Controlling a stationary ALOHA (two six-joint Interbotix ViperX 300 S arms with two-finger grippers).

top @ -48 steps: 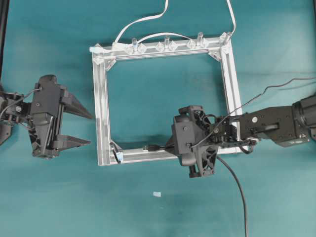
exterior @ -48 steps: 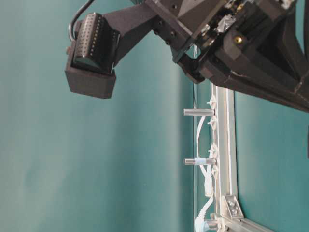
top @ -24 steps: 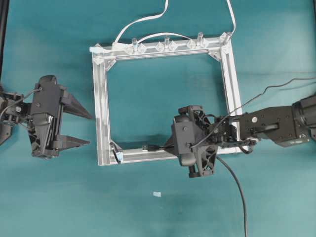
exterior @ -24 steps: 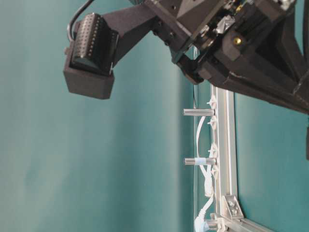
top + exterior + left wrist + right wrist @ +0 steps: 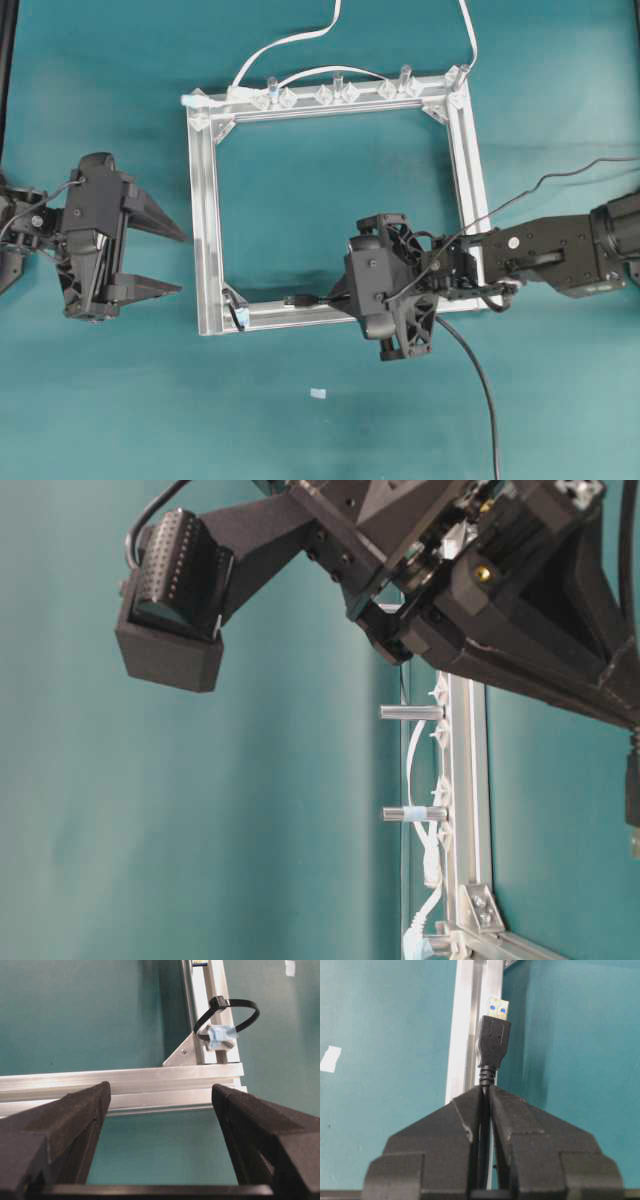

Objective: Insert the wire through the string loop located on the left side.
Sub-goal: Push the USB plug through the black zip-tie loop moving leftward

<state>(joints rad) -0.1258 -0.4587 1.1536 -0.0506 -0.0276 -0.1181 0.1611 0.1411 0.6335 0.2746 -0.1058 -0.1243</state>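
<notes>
At the far left of the overhead view, the left gripper [image 5: 165, 260] is seen with its fingers spread wide and nothing held between them, just outside the left rail of the aluminium frame [image 5: 205, 230]. Next, at the frame's lower-left corner, the string loop [image 5: 236, 314] is found, standing as a small dark ring on a silver corner bracket [image 5: 182, 1055]; in the left wrist view the loop [image 5: 227, 1017] is seen arching up beside the bracket, with its opening unobstructed.

Further right, along the frame's lower rail, the wire [image 5: 305, 299] is carried by the right gripper [image 5: 340, 300], whose fingers are pressed shut on the cable just behind the plug. In the right wrist view the plug [image 5: 494, 1035] is seen projecting straight ahead of the fingertips [image 5: 470, 1110], its long axis running along the rail. The plug is pointed leftward at the loop, with open rail between them and nothing in the way. The right gripper is judged the one to make the insertion, the left being nearer to receive the plug.
</notes>
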